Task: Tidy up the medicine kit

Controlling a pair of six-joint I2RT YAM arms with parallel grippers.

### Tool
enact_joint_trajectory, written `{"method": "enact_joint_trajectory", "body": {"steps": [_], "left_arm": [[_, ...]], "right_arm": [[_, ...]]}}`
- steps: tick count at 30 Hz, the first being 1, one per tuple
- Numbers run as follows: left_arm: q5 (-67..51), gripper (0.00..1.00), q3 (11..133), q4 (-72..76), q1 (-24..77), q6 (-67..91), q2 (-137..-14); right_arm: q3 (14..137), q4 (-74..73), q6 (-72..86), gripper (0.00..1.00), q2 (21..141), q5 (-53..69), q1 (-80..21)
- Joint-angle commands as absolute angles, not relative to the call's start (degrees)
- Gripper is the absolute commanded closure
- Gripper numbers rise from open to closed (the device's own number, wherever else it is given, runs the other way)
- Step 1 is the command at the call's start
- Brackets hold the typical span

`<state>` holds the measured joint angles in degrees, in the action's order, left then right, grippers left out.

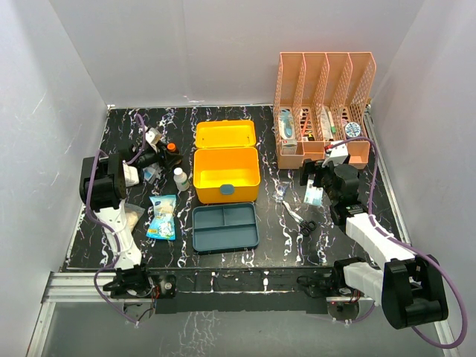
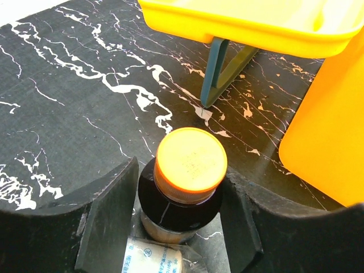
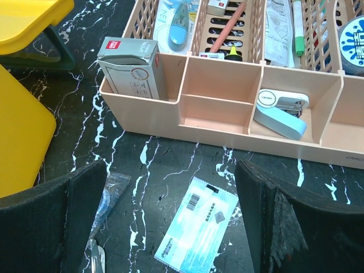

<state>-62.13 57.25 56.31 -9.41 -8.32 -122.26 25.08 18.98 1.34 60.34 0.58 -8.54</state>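
The left wrist view shows the left hand [image 2: 181, 193], its fingers [image 2: 111, 222] set on either side of a dark bottle with an orange cap [image 2: 190, 162], beside the yellow medicine kit [image 2: 330, 131]; whether they press it I cannot tell. From above, the kit sits mid-surface [image 1: 282, 141], lid tipped open, its teal tray [image 1: 225, 227] lying out in front. The right wrist view shows the right hand [image 3: 170, 176] spread wide over a pale blue sachet [image 3: 196, 230], before an orange rack [image 3: 227, 122] holding a grey box [image 3: 131, 65] and a blue stapler [image 3: 280, 111].

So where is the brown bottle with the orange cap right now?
In the left wrist view the brown bottle stands upright between the fingers of the left gripper, on the table just left of the yellow medicine kit.
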Motion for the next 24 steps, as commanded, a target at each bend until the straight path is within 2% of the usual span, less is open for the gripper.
{"method": "enact_joint_trajectory", "body": {"steps": [1,13,21,24], "left_arm": [[-62.48,0.47,56.58,64.76,-9.23,-4.42,-123.53],[-61.22,0.59,56.55,67.16,-9.23,-2.45,-124.94],[-61.2,0.65,57.44,60.52,-9.14,-5.76,-122.16],[-63.14,0.74,59.05,53.97,-9.24,-8.95,-119.88]], "right_arm": [[27.26,20.29,1.29,0.05,59.0,0.46,-8.74],[26.72,20.65,1.56,0.06,59.13,0.87,-8.75],[26.37,21.5,2.02,0.07,59.54,1.39,-8.78],[26.2,21.82,2.32,0.07,59.7,1.53,-8.74]]}}
